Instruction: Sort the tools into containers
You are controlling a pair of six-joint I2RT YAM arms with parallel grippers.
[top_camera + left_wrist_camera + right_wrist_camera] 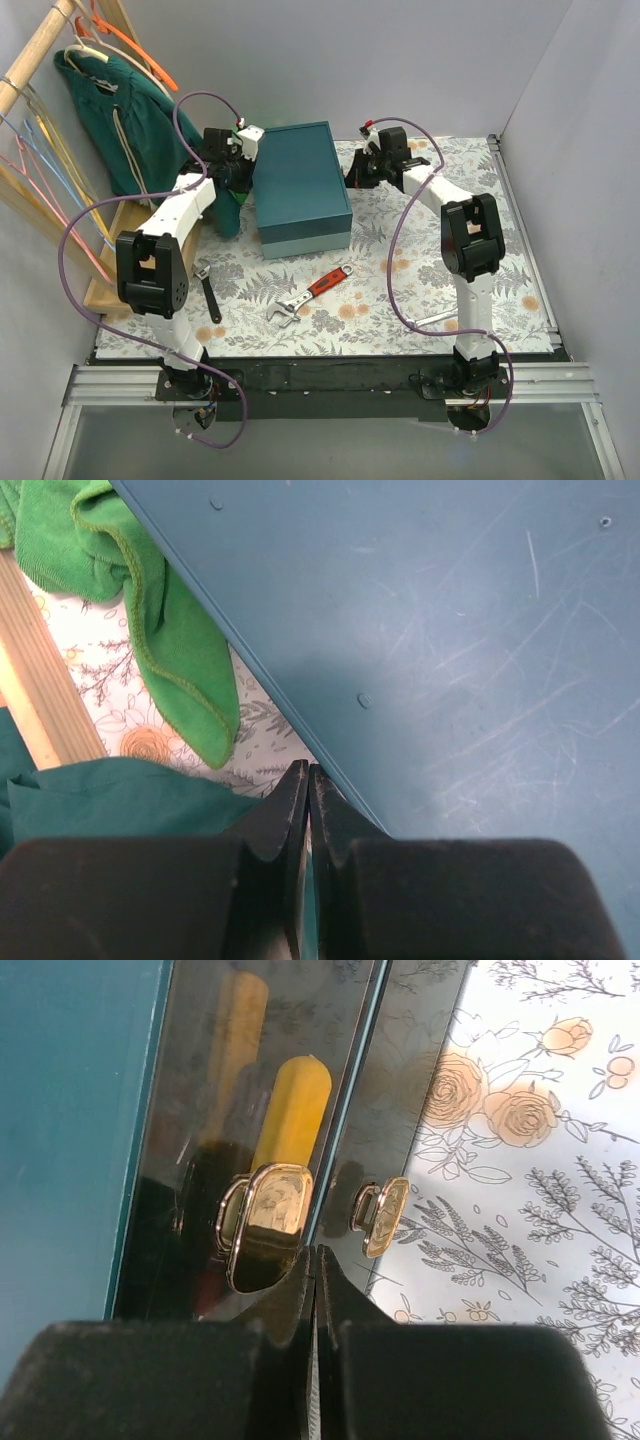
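Top external view shows the flowered table [500, 260] with the teal box [300, 185] as the biggest thing on it. Both my arms reach to the box's far end, 1 on each side. On its right flank, my right wrist camera sees its clear drawers [190, 1090] with a yellow thing [293, 1110] showing through the front and gold handles [265, 1225] on them. 3 tools lie loose nearer my bases: the red-handled adjustable wrench [318, 290], the black wrench [207, 295] and the silver spanner [432, 318].

My left gripper [308, 780] is pressed together at the teal box's edge, and my right gripper [316, 1260] is pressed together at the clear drawers. Whether either pinches that thin edge I cannot tell. I judge I am handling the box, not sorting yet. Next calls for both arms moving evenly, then freeing 1 gripper for the wrenches.
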